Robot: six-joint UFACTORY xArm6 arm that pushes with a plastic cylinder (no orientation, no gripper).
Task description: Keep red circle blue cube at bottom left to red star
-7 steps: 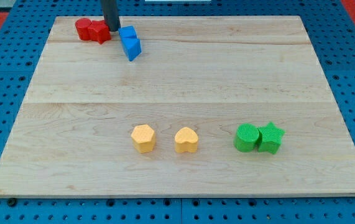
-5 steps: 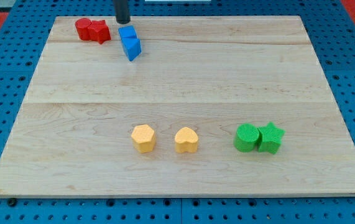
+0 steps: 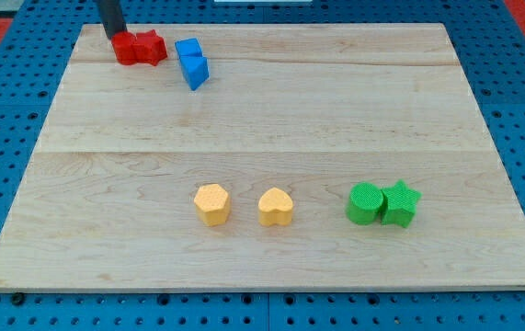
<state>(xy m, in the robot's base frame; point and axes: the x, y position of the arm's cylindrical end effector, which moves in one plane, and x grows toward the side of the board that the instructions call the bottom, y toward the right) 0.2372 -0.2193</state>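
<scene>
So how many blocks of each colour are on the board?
Red: 2, the red circle and the red star
Blue: 2, a cube and a triangular block
Yellow: 2, a hexagon and a heart
Green: 2, a circle and a star
Total: 8

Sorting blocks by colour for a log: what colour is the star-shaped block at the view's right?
Green. The star sits touching the green circle, clearest in the camera view.

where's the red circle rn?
The red circle is near the board's top-left corner in the camera view, touching the red star on its right. My tip sits at its upper-left edge; the blue blocks lie further right.
</scene>
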